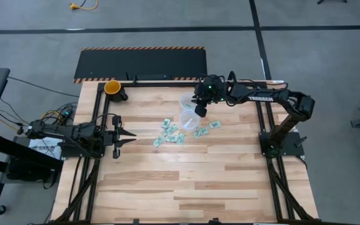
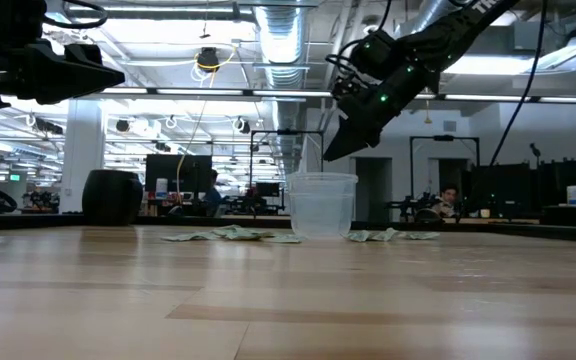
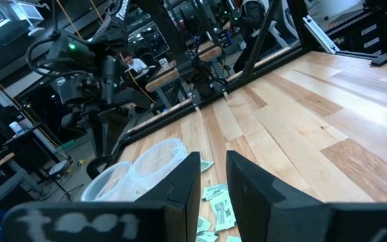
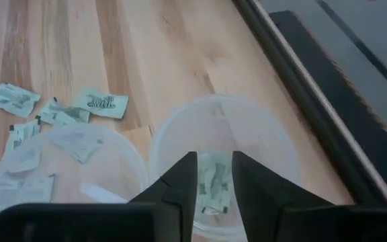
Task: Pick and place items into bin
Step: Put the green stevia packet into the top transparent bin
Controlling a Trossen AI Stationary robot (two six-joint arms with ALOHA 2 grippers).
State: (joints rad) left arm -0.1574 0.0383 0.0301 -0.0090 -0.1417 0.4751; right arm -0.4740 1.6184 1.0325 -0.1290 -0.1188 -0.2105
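Note:
Several small green-and-white packets [image 1: 174, 132] [image 4: 99, 102] lie flat on the wooden table beside two clear plastic cups [image 1: 189, 119] [image 2: 323, 205]. In the right wrist view several packets show through one cup's wall. My right gripper [image 1: 200, 112] [image 2: 330, 155] [image 4: 215, 161] hangs over the other cup [image 4: 261, 141], part open and empty. My left gripper [image 1: 133, 137] [image 3: 213, 168] waits slightly open, touching nothing, above the table's left side, pointing toward the packets [image 3: 217, 208]. My right gripper has nothing pinched between its two fingers; a green-and-white packet shows in the narrow gap between them. The fingers slant down from the table's right. The packet lies inside the clear cup.
An orange cup [image 1: 112, 87] stands at the far left corner, and a black mat [image 1: 142, 62] lies past the far edge. Black frame rails [image 1: 261, 125] run along both sides. Bare wood [image 1: 192, 181] fills the near half. People show in the room behind.

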